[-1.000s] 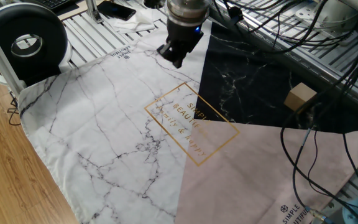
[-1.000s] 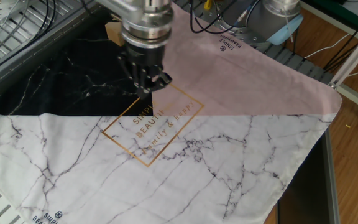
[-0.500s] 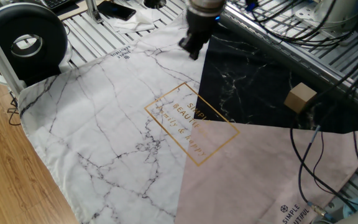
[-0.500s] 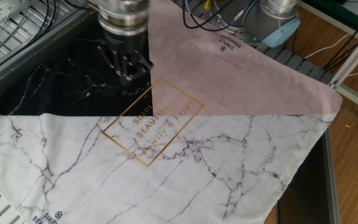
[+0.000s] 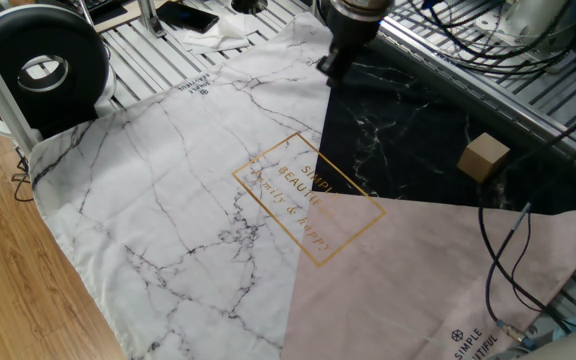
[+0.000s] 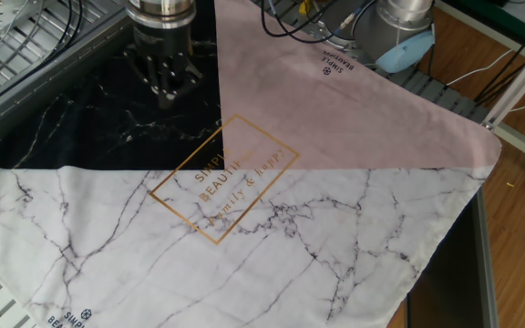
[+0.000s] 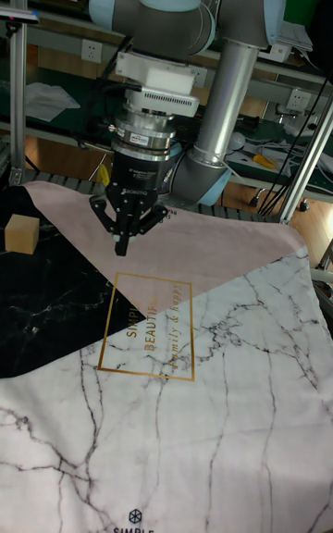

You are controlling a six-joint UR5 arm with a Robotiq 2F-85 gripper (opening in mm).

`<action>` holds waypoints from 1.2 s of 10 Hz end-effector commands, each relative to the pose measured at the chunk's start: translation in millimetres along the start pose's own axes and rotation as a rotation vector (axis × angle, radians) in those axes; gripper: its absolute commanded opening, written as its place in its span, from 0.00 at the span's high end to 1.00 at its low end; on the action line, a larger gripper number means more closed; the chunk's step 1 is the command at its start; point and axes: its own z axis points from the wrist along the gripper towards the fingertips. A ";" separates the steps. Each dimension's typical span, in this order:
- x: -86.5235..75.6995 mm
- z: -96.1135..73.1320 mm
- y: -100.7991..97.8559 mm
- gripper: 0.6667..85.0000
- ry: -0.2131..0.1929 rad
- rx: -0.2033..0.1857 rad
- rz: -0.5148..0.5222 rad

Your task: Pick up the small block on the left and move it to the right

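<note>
The small block (image 5: 485, 157) is a plain tan cube resting on the black marble part of the cloth (image 5: 398, 140). In the tall fixed view the small block (image 7: 20, 232) sits at the far left edge. My gripper (image 5: 330, 66) hangs over the black part's far corner, well apart from the block. Its fingers come together at a point with nothing between them, so the gripper (image 7: 121, 249) is shut and empty. In the other fixed view the gripper (image 6: 164, 91) stands over the black area and the block is hidden.
The cloth also has a white marble part (image 5: 168, 190), a pink part (image 5: 398, 280) and a gold printed frame (image 5: 308, 197). A round black device (image 5: 38, 65) sits at one corner. Loose cables (image 5: 508, 260) trail over the pink edge. The arm's base (image 6: 408, 18) stands beyond the pink corner.
The gripper has travelled from above the gold print's edge out over the black part of the cloth, staying shut. The block has not moved.
</note>
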 end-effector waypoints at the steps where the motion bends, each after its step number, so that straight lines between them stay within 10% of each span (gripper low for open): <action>1: 5.1 1.4 -11.4 1.00 -0.041 0.013 -0.002; 7: 18.2 3.5 -3.9 1.00 0.010 -0.010 -0.034; 9: 26.7 2.4 -27.2 1.00 0.046 0.078 -0.069; 12: 26.9 2.6 -25.5 1.00 0.043 0.074 0.029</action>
